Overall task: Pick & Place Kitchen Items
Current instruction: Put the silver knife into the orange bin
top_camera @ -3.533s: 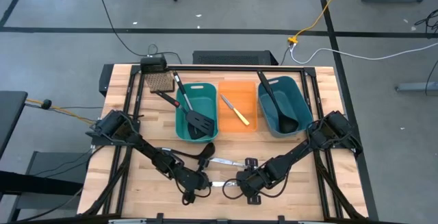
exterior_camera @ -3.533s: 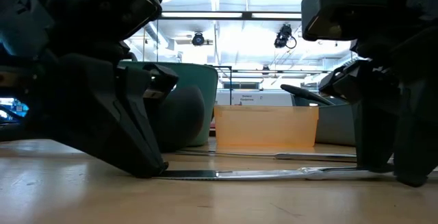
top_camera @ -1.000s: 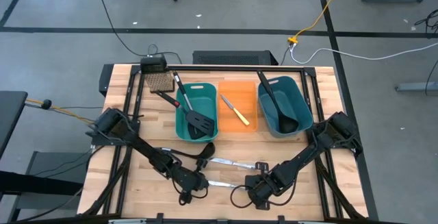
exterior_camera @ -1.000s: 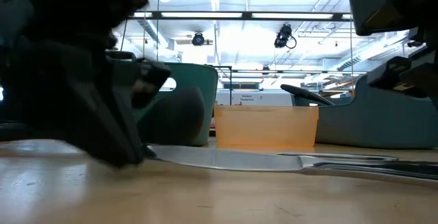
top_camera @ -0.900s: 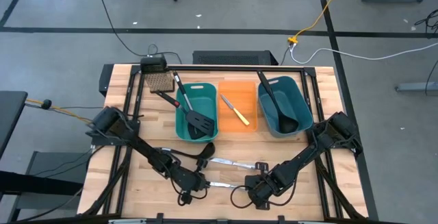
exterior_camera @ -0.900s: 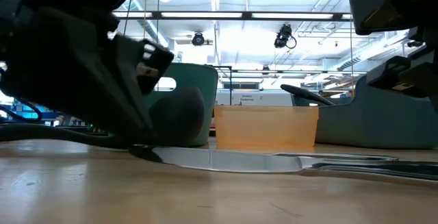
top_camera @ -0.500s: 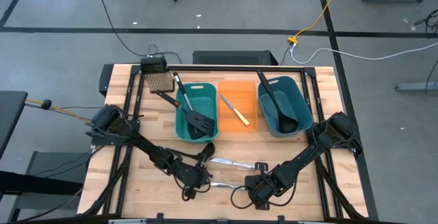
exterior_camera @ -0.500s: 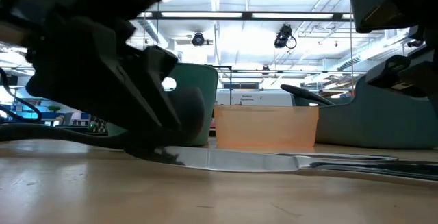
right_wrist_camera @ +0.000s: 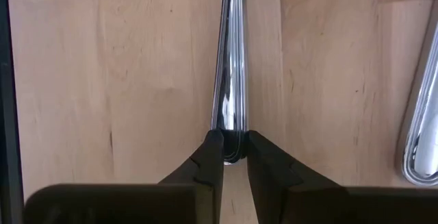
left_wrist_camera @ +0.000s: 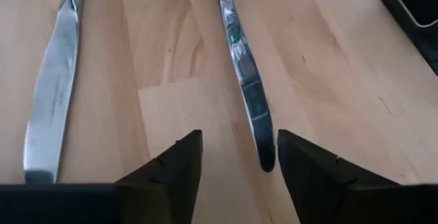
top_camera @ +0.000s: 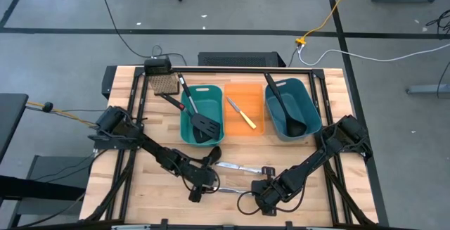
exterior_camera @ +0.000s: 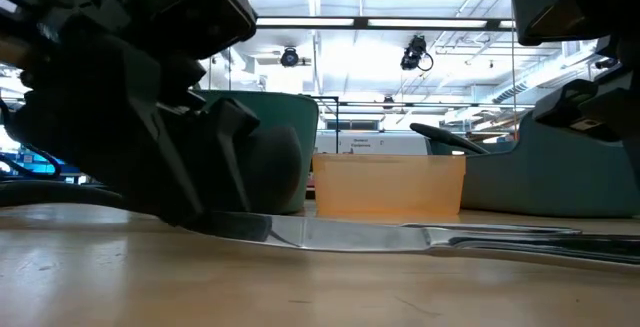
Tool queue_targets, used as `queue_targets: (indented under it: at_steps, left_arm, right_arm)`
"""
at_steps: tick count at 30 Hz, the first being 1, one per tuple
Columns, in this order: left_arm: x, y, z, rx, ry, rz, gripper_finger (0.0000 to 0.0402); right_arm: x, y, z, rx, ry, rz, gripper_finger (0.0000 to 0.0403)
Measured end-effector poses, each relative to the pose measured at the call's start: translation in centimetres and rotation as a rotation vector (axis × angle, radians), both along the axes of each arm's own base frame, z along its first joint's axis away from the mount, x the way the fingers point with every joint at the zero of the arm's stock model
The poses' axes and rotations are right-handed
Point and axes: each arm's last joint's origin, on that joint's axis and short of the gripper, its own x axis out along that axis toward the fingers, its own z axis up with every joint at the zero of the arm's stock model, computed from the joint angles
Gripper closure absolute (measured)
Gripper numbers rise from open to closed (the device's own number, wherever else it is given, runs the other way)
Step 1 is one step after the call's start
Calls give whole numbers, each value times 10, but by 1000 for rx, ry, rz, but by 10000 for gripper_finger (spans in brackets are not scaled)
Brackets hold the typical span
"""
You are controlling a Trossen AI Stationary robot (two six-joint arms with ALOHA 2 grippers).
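Left pincer [left_wrist_camera: 233, 166] spread wide low; right pincer [right_wrist_camera: 233, 157] nearly closed.

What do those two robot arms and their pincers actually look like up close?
Both arms are dark, nearly black, built of slim jointed segments with bulkier housings at the shoulders. The left gripper and the right gripper each end in two fingers. Close up, the left fingers are matte black angular wedges, and the right fingers are the same shape. A thin black cable loops beside the right gripper.

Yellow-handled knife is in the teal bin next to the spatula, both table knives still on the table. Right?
Not quite. The high view shows the yellow-handled knife in the orange bin, not the teal one. Only one table knife lies on the table; the right gripper holds the other.
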Motion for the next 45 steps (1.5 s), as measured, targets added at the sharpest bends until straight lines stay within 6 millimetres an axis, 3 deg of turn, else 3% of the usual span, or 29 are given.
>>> queue_targets:
  at_steps: [9, 21, 30, 45]
  left_arm:
    - [-2, 0, -1, -14, 30, 1, 257]
    - [-2, 0, -1, -13, 30, -4, 290]
    - [-1, 1, -1, 7, 21, 13, 388]
    - [-2, 1, -2, 37, 32, 4, 396]
  right_arm:
    - [1, -1, 0, -32, -34, -31, 345]
    - [2, -1, 0, -30, -38, -30, 345]
    - [2, -2, -4, -47, -36, -17, 347]
    - [7, 2, 2, -88, -39, 37, 332]
